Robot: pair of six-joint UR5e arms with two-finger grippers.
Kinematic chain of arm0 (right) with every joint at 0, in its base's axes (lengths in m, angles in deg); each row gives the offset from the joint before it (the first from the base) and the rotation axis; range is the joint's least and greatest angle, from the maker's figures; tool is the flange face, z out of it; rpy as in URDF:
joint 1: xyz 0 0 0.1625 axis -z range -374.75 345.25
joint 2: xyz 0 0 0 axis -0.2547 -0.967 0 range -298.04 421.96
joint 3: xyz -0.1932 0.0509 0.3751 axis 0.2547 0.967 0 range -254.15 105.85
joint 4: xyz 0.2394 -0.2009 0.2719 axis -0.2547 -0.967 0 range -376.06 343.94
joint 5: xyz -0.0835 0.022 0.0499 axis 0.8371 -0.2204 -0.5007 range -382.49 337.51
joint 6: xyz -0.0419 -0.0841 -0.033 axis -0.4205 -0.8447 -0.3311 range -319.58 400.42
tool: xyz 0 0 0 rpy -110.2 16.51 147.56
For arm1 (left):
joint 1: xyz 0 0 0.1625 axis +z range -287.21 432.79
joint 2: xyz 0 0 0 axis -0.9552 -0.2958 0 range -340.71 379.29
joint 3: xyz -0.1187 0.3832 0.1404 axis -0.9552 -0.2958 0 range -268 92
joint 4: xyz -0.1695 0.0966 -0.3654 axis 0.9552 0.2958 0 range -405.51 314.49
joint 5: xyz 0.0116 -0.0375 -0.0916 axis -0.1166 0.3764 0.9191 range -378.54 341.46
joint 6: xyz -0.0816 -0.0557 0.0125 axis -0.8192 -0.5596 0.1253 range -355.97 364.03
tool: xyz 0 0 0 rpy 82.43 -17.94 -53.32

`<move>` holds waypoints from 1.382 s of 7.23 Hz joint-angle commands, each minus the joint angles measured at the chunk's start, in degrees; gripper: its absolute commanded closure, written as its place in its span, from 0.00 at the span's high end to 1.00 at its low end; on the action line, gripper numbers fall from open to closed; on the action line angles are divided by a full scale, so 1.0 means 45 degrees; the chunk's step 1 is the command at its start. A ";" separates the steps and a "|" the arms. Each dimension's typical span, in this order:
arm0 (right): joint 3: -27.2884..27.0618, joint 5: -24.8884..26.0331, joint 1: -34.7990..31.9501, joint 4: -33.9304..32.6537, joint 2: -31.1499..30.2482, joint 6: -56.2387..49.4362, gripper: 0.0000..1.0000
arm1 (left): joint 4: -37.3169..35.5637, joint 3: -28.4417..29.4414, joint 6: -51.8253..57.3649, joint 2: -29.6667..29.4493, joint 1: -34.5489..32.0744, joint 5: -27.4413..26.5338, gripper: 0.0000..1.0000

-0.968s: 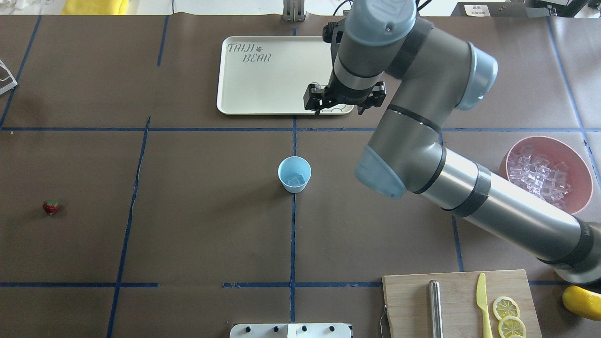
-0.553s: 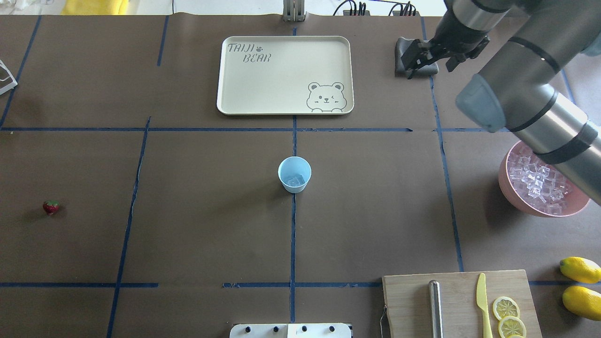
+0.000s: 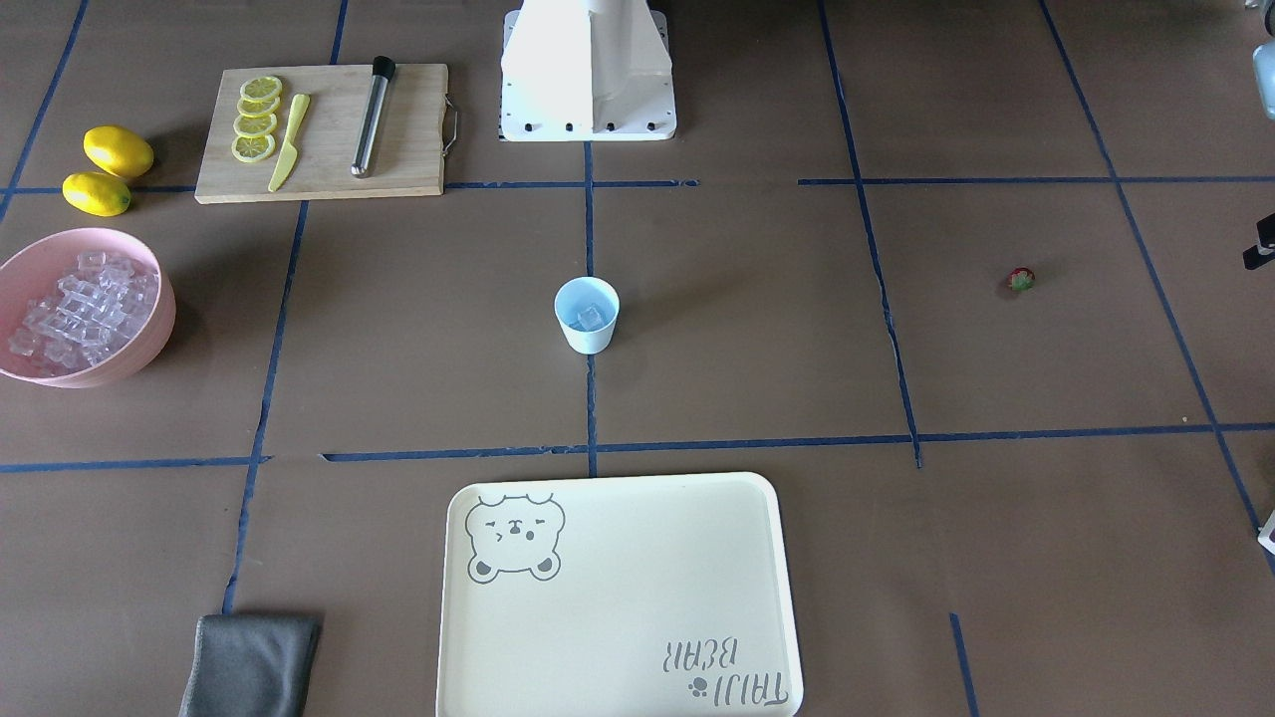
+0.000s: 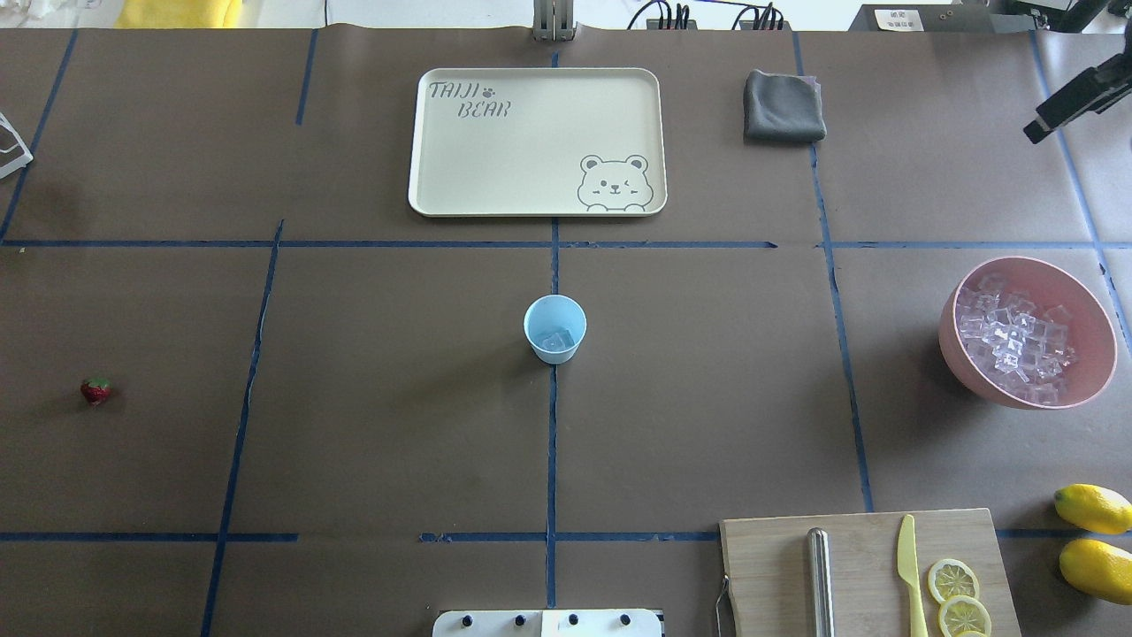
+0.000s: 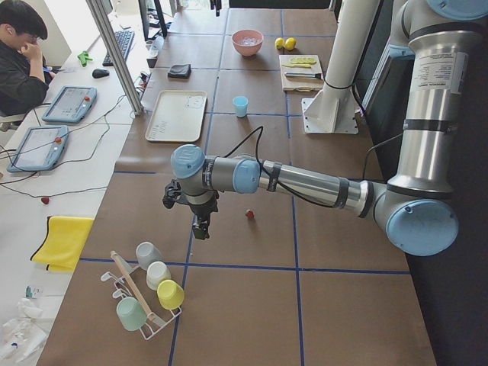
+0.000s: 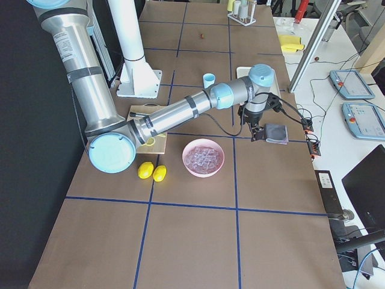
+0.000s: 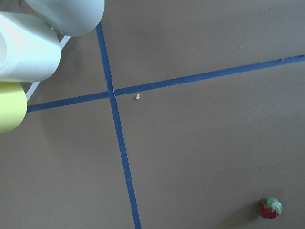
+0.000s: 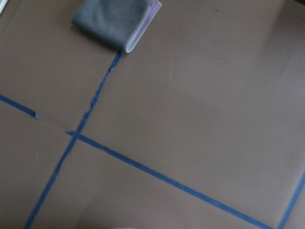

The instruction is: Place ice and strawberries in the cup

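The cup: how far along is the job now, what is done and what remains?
Done: the cup holds at least one ice cube. In hand: nothing that shows; neither wrist view has a held thing in it, and the left one sees the strawberry low in its frame. Left: the strawberry lies on the table, far from the cup on the robot's left side, and must go in.

Far right of the cup (image 4: pixel 554 329), the right gripper (image 4: pixel 1045 122) is being cut off by the overhead view's edge; ice (image 4: pixel 557 340) inside the cup is being blurred beyond counting.
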 commanded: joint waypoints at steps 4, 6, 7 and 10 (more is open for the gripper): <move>-0.0036 0.0040 -0.2328 0.0130 -0.3748 -0.1122 1.00 | 0.0794 -0.0985 -0.1077 -0.0626 0.0122 0.0059 1.00; -0.0017 0.0040 -0.2309 0.0130 -0.3768 -0.1102 1.00 | 0.0877 -0.1809 -0.1948 -0.0236 0.1271 -0.0057 1.00; -0.0055 0.0040 -0.2328 0.0130 -0.3768 -0.1102 1.00 | 0.1052 -0.2392 -0.3077 0.0036 0.2068 -0.0754 1.00; -0.0191 0.0040 -0.2328 0.0130 -0.3904 -0.1102 1.00 | 0.5509 -0.2828 -0.7431 0.2394 0.4646 -0.2532 1.00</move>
